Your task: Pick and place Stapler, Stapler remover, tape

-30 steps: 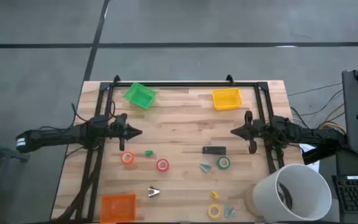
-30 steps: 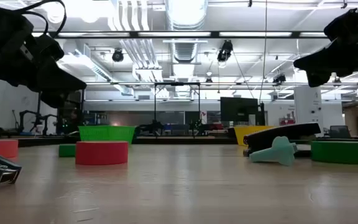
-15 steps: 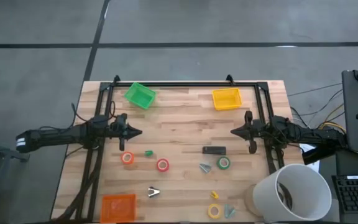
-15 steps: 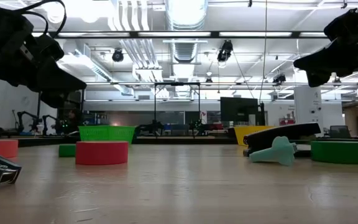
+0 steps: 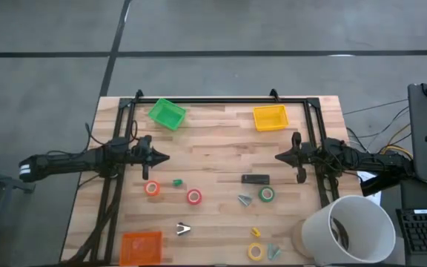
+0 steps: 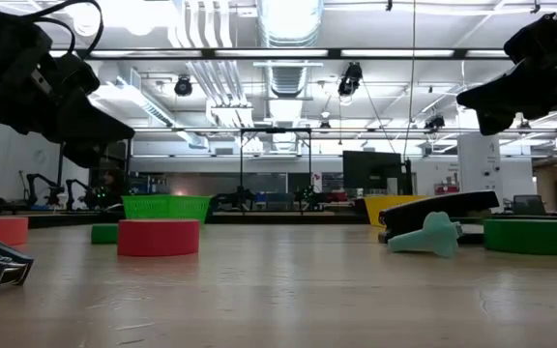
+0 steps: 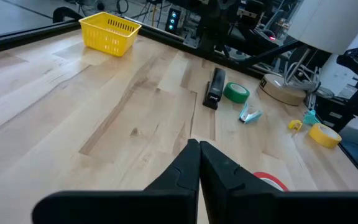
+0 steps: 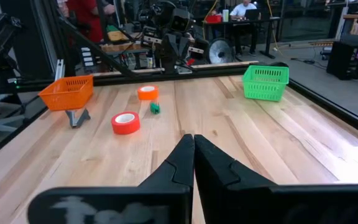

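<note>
The small black stapler (image 5: 255, 179) lies flat on the table right of centre; the left wrist view shows the stapler (image 7: 215, 95) beside a green tape roll (image 7: 236, 92) and a teal staple remover (image 7: 250, 115). A red tape roll (image 5: 193, 196) and an orange tape roll (image 5: 152, 188) lie left of centre. A yellow tape roll (image 5: 255, 251) sits at the near edge. A dark grey staple remover (image 5: 183, 229) lies near the orange basket. My left gripper (image 5: 161, 157) hovers shut at mid-left, and my right gripper (image 5: 279, 156) hovers shut at mid-right, both above the table.
A green basket (image 5: 167, 114) and a yellow basket (image 5: 270, 117) stand at the far edge, and an orange basket (image 5: 140, 247) at the near left corner. A white bucket (image 5: 351, 230) stands off the near right corner. A small green block (image 5: 177, 182) lies between the tape rolls.
</note>
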`<state>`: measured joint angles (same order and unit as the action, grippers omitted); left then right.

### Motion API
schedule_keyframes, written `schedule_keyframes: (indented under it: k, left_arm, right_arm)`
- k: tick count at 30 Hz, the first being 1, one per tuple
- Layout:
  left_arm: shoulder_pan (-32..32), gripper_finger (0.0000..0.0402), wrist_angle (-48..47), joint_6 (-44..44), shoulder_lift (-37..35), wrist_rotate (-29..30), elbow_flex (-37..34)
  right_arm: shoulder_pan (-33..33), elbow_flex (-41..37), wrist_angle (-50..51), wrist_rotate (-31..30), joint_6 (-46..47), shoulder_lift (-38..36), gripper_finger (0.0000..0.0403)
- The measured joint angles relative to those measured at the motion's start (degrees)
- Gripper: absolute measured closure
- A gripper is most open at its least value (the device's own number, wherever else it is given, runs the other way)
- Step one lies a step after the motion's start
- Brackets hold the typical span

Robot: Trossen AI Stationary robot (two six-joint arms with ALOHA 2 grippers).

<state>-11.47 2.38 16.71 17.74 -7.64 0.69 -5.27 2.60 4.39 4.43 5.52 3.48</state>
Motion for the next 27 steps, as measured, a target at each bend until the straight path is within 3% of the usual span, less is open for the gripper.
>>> schedule_keyframes:
  k: [22,27]
  left_arm:
    - [0.00,0.0390,0.01,0.00,0.00,-0.02,-0.02]
    - [0.01,0.0390,0.01,0.00,0.00,0.00,0.00]
  right_arm:
    - [0.00,0.00,-0.94,0.00,-0.11,0.01,0.0394]
    - [0.01,0.00,-6.23,0.02,8.28,0.01,0.0394]
